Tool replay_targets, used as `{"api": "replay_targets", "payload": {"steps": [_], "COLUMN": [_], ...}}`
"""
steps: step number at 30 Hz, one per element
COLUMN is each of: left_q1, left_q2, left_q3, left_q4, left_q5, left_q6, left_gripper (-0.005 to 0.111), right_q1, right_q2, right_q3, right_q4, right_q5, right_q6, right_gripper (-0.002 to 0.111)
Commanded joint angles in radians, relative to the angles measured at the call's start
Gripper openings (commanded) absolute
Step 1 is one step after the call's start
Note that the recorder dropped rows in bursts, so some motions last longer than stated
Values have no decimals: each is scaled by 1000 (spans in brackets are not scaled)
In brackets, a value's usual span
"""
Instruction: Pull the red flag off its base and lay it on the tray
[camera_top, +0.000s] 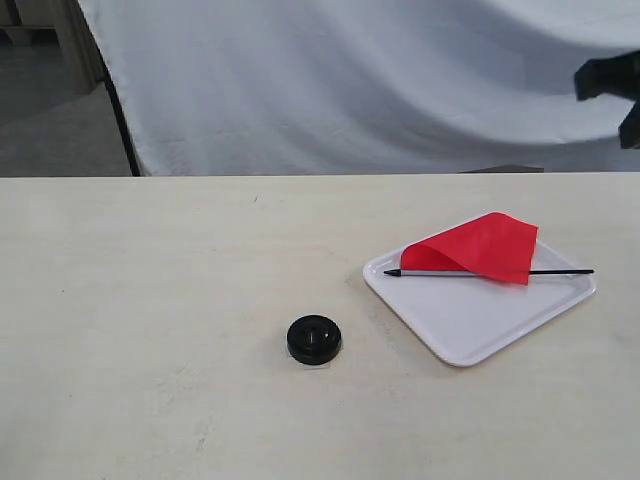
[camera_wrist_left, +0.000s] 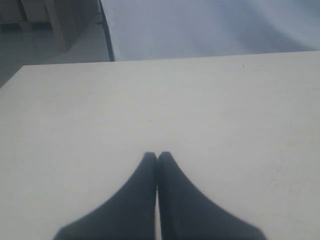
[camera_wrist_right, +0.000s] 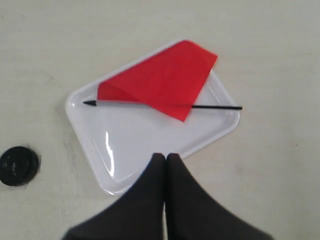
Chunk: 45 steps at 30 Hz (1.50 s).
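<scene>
Red flag (camera_top: 480, 248) lies flat on tray (camera_top: 470, 325), stick axis 9-to-3 o'clock, tip at 9. Base (camera_top: 314, 339) stands empty at tray's 8 o'clock. Right claw (camera_wrist_right: 165, 156), nearer, hangs above tray, pinched closed, empty; left claw (camera_wrist_left: 157, 155) likewise closed.

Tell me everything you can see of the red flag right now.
The red flag lies flat on the white tray, off its base, which sits apart. Its bright red cloth, thin and matte, is folded over the stick and laps over the tray's rim. The slim stick looks grey near its pointed black tip, which lies inside the tray; the thin black other end reaches the opposite rim. Nothing else touches it.
</scene>
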Motion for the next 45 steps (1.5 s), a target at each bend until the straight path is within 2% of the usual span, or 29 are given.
{"api": "replay_targets", "payload": {"steps": [1, 22, 26, 36, 45], "left_q1": [2, 2, 2, 2, 2], "left_q2": [-3, -3, -3, -3, -3], "left_q3": [2, 2, 2, 2, 2], "left_q4": [3, 3, 3, 3, 3], "left_q5": [-5, -5, -5, -5, -5], "left_q6": [-6, -6, -6, -6, -6], "left_gripper": [0, 0, 0, 0, 0], "right_q1": [-4, -4, -4, -6, -86], "right_q2": [-172, -930, -1012, -1138, -1240], "right_q3": [-3, -3, -3, -3, -3], "right_q4": [-10, -65, -126, -133, -124], "right_q5": [7, 90, 85, 133, 139], "right_q6": [-11, -16, -8, -11, -11], "right_gripper": [-1, -1, -1, -1, -1]}}
